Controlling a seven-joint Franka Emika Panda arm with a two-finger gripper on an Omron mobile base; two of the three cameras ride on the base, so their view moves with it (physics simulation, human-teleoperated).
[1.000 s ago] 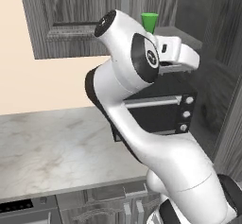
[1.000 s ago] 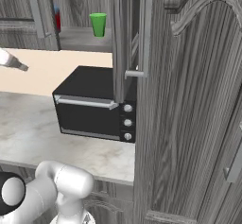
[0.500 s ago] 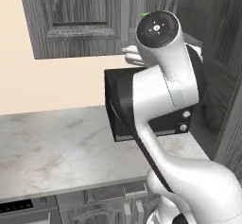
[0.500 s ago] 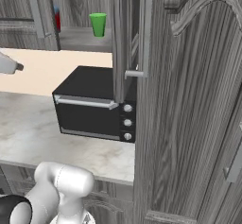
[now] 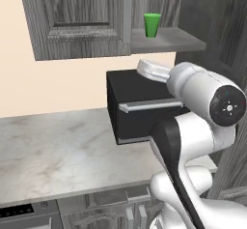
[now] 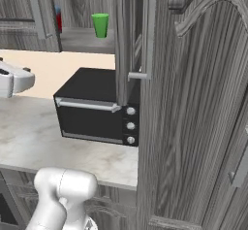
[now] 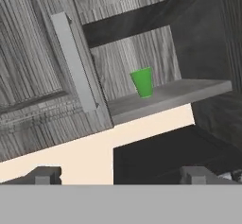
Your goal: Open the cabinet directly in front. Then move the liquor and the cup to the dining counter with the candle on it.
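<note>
Two finger tips: the gripper [image 7: 120,175] stands released, jaws wide apart, nothing between them, aimed up at the open shelf.
Arm: white, bent in front of the microwave [image 5: 140,109]; the hand [image 6: 13,78] sits above the marble worktop [image 5: 53,150], left of the black box.
Microwave: black, on the worktop, directly under the cabinet shelf.
Cabinet [image 5: 79,20]: left door shut with its silver bar handle [image 7: 73,60] beside the opening; right door [image 6: 127,40] swung out edge-on.
Cup [image 7: 142,82]: green, upright on the shelf, near its front edge.
Liquor [image 6: 58,19]: a red and blue sliver on the same shelf, left of the cup, mostly hidden behind the left door.
</note>
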